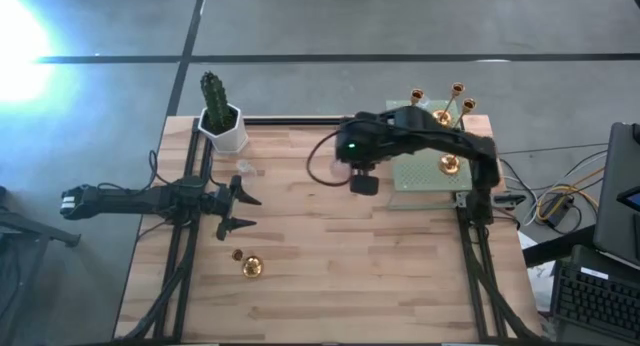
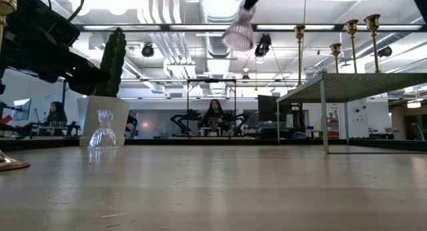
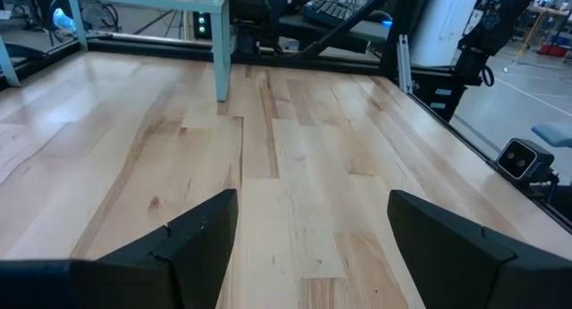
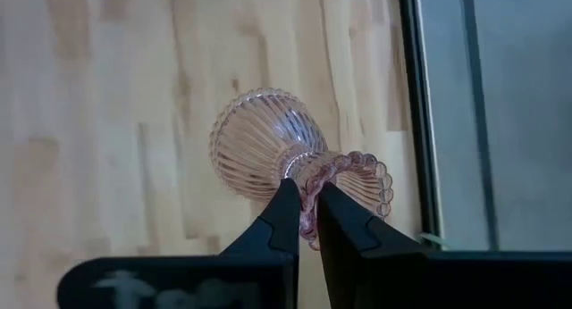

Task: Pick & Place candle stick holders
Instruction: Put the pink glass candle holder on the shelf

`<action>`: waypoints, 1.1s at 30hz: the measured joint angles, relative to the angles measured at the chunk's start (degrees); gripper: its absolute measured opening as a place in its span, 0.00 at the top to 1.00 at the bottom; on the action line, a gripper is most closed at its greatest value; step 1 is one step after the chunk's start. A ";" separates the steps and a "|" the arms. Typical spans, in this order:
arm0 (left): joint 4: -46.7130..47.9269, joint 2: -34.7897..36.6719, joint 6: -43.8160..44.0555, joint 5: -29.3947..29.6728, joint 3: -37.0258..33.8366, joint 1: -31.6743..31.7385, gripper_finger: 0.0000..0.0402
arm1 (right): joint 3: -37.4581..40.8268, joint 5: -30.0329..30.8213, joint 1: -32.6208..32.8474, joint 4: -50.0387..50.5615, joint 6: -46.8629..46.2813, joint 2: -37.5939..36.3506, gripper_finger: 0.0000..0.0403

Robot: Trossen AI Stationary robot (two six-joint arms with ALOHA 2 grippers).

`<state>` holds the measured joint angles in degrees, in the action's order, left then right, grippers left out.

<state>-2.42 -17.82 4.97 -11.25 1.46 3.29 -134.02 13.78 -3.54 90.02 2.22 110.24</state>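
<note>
**Currently: pink glass holder held aloft**

The right gripper (image 4: 302, 221) was closed on the beaded rim of a pink ribbed glass candle holder (image 4: 268, 144), carried in the air above the wooden table (image 1: 330, 266), near the green raised platform (image 1: 425, 171). The holder showed a fluted, hourglass-like body. The left gripper (image 1: 245, 211) hovered with fingers spread wide, gripping nothing, near a clear glass holder (image 2: 103, 131).

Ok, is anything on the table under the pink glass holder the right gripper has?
Nothing visible: the right gripper holds the pink glass holder over bare table; the clear glass holder stands well aside.
</note>
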 joint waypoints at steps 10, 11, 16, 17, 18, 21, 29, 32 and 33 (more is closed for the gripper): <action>-0.02 -0.04 0.00 0.00 -0.01 0.00 0.27 | 15.54 1.05 1.98 0.02 -10.51 -12.24 0.97; -0.03 -0.04 -0.01 0.00 0.00 0.00 0.27 | 18.34 1.05 2.03 0.02 -11.65 -13.85 0.97; -0.03 -0.04 0.00 0.00 -0.01 0.00 0.27 | 30.05 2.99 1.72 0.09 -15.55 -21.20 0.97; -0.05 -0.04 -0.01 0.00 0.01 0.00 0.27 | 31.78 3.35 1.65 0.06 -15.72 -22.63 0.97; -0.03 -0.04 0.00 0.00 0.00 0.00 0.27 | 33.37 3.48 1.48 0.04 -15.91 -23.95 0.97; -0.04 -0.04 -0.01 0.00 0.00 0.00 0.27 | 37.02 4.44 0.71 -0.07 -17.06 -27.35 0.97; -0.04 -0.04 0.00 0.00 0.01 0.00 0.27 | 45.22 8.28 -3.30 -0.02 -16.21 -35.19 0.97; -0.04 -0.04 0.00 0.00 0.01 0.00 0.27 | 47.57 8.89 -5.75 0.05 -14.77 -37.21 0.97; -0.05 -0.04 0.00 0.00 -0.01 0.00 0.27 | 48.13 8.93 -6.68 0.01 -14.00 -37.74 0.97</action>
<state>-2.47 -17.87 4.97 -11.25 1.45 3.29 -85.90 22.71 -10.22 90.03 -11.78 72.50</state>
